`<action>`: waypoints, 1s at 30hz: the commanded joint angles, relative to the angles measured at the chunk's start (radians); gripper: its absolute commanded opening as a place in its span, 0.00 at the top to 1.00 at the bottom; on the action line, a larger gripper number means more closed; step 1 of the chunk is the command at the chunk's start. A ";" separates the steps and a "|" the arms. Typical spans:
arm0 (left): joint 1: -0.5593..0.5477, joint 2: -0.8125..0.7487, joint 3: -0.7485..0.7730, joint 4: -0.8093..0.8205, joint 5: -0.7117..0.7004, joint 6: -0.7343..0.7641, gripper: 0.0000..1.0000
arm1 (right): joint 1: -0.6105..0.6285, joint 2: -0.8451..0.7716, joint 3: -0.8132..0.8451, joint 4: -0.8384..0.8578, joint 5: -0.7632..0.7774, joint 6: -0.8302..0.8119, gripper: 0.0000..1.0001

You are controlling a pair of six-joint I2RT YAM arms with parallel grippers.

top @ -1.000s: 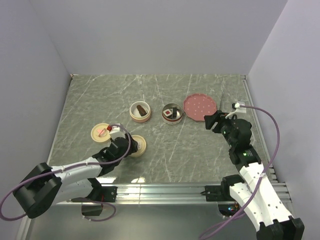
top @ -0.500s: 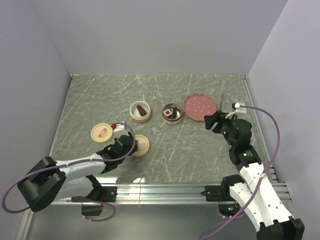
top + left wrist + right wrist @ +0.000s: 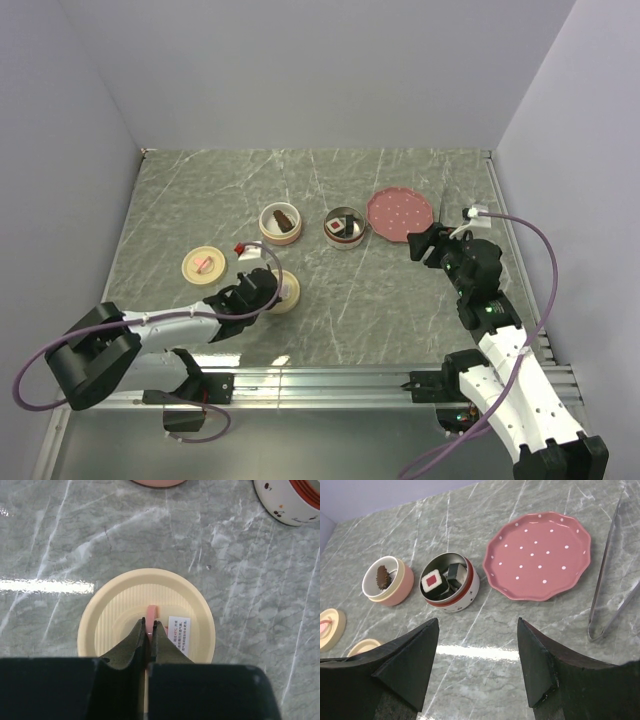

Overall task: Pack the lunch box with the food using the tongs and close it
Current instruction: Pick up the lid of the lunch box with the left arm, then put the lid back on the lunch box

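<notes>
My left gripper [image 3: 148, 625] is shut on the pink tab [image 3: 151, 613] that stands on a round cream lid [image 3: 115, 620], which lies on the table; in the top view this lid [image 3: 287, 293] is at the near left. A white bowl with a red rim [image 3: 465, 597] holds the food: a red-centred square piece [image 3: 432, 580] and dark pieces [image 3: 455, 572]. The thin metal tongs [image 3: 609, 575] lie on the table to the right of the pink plate [image 3: 538, 555]. My right gripper [image 3: 477, 622] hovers open and empty near the plate, apart from the tongs.
A pink bowl [image 3: 281, 223] with a brown item stands left of the white bowl [image 3: 345, 228]. A second cream lid [image 3: 203, 265] lies at the left. Grey walls close in the table on three sides, and a metal rail runs along the near edge.
My left gripper has moved right over the near cream lid and shut on its pink tab. The right arm has not moved.
</notes>
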State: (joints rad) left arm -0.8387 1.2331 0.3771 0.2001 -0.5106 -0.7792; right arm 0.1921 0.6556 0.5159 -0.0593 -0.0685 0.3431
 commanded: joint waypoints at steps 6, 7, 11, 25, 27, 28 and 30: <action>-0.025 -0.060 0.136 -0.024 -0.043 0.126 1.00 | 0.007 -0.014 -0.007 0.039 -0.007 -0.009 0.29; -0.026 -0.057 0.155 -0.027 -0.039 0.162 1.00 | 0.006 -0.014 -0.008 0.039 -0.008 -0.009 0.29; -0.048 0.000 0.284 -0.045 -0.038 0.242 1.00 | 0.006 -0.020 -0.008 0.041 -0.008 -0.009 0.29; -0.004 0.333 0.690 0.033 0.121 0.419 1.00 | 0.009 -0.025 -0.017 0.055 -0.011 -0.004 0.29; 0.032 0.393 0.758 0.044 0.249 0.406 1.00 | 0.010 -0.030 -0.017 0.050 -0.011 -0.004 0.29; 0.049 0.410 0.781 0.038 0.285 0.400 1.00 | 0.009 -0.033 -0.016 0.049 -0.011 -0.004 0.29; 0.081 0.450 0.827 0.038 0.340 0.406 1.00 | 0.010 -0.043 -0.020 0.046 -0.010 -0.004 0.29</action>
State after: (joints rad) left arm -0.8040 1.6600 1.1233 0.2016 -0.3180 -0.4004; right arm 0.1940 0.6353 0.4999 -0.0483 -0.0734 0.3435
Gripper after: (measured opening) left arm 0.059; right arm 0.709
